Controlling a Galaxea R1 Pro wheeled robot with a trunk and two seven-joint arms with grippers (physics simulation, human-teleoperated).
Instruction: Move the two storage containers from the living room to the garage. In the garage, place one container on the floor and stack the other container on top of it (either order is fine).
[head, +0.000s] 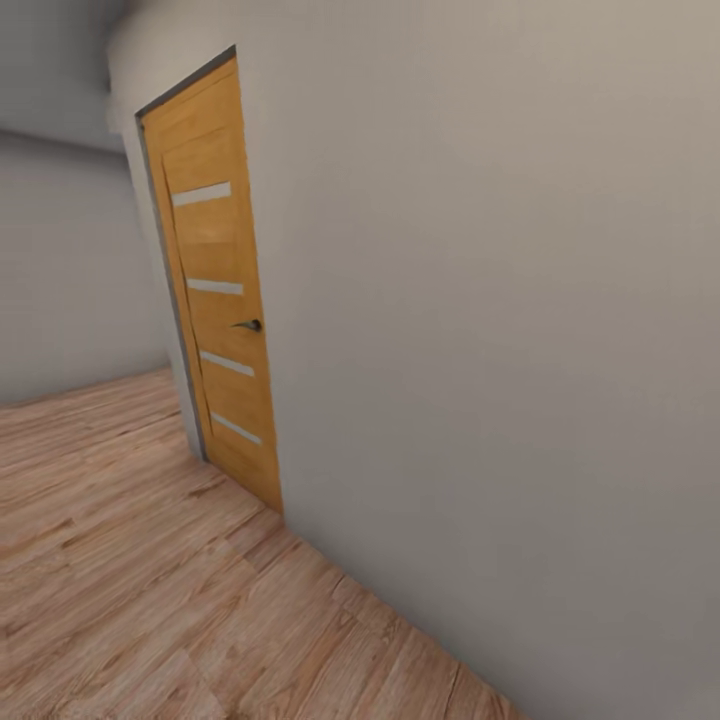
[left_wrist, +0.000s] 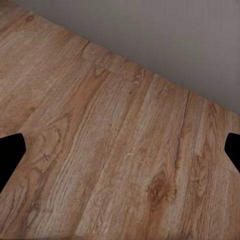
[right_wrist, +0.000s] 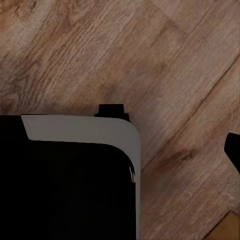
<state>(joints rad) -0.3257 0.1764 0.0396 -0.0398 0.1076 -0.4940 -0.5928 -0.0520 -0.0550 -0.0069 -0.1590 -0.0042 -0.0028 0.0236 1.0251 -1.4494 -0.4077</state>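
— Where had it got to, then?

— In a passage, by my reckoning: the head view gave a wooden door (head: 220, 290) with pale glass strips and a dark handle (head: 248, 325), set shut in a plain grey wall (head: 500, 350), and wood-plank floor (head: 130, 580) running along it. No orange-red container was to be seen, so I couldn't say where either one stood. I judged the job barely begun, or the robot between rooms; the stacking in the garage was all left to do.

— And the claws?

— The left gripper (left_wrist: 122, 150) was spread wide, its two dark fingertips (left_wrist: 10, 152) at opposite edges with only bare planks and the foot of the wall between them. Nothing held. The right I couldn't call: one dark tip (right_wrist: 234, 150) showed at the edge.

— Anything the wrists gave that the head missed?

— The right wrist looked down on the robot's own base (right_wrist: 85, 132), a black body with a pale rounded rim, sitting on the planks.
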